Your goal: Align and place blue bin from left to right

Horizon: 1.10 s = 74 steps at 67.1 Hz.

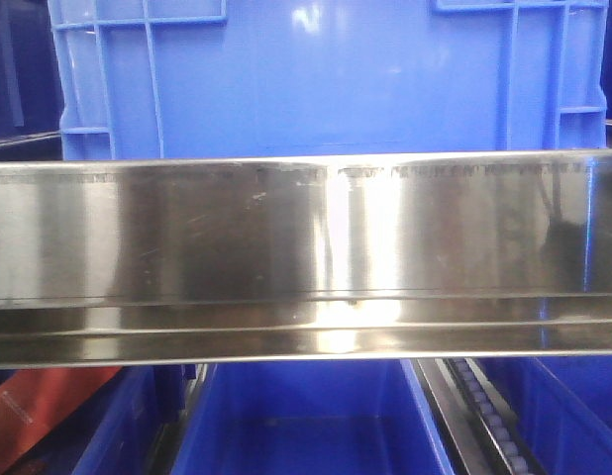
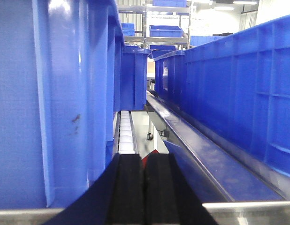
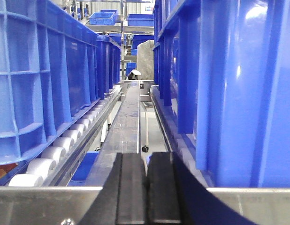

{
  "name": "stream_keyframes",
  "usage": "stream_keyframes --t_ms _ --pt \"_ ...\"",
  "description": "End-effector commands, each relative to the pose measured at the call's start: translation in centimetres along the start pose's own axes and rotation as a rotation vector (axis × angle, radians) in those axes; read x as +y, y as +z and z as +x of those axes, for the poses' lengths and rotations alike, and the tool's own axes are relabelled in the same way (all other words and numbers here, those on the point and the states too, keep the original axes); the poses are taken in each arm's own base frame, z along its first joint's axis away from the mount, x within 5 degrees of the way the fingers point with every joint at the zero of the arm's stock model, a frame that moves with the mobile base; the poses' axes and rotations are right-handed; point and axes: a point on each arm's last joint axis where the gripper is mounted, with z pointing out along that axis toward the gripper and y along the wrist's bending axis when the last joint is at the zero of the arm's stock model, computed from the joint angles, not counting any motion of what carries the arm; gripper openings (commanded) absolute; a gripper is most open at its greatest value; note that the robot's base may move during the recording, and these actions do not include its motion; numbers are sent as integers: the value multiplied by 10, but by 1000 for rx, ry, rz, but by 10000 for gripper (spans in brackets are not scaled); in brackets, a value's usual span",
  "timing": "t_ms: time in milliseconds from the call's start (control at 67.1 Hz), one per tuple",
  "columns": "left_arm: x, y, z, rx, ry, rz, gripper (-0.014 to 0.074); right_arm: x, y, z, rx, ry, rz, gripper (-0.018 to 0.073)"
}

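A blue bin (image 1: 326, 79) fills the top of the front view, standing on the upper shelf behind a steel rail; neither gripper shows there. In the left wrist view my left gripper (image 2: 145, 158) is shut with nothing between its black pads, low in the gap between a close blue bin (image 2: 51, 93) on the left and another blue bin (image 2: 239, 89) on the right. My right gripper (image 3: 146, 157) is likewise shut and empty, in the gap between a blue bin (image 3: 46, 84) on rollers at left and a close blue bin (image 3: 239, 89) at right.
A wide shiny steel rail (image 1: 306, 247) crosses the front view, with more blue bins (image 1: 306, 426) on the shelf below. White rollers (image 3: 56, 152) and steel divider rails (image 2: 196, 150) run away from me. Further racks with blue bins (image 2: 166, 30) stand beyond.
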Motion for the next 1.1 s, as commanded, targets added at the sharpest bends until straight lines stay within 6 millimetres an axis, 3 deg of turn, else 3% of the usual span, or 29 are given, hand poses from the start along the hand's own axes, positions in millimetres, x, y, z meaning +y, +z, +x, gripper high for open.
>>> stream_keyframes --t_ms 0,1088 --pt "0 -1 0 3 -14 5 -111 0 0 -2 -26 -4 3 -79" --pt "0 -1 2 29 1 6 -111 0 0 -2 -26 -4 3 -79"
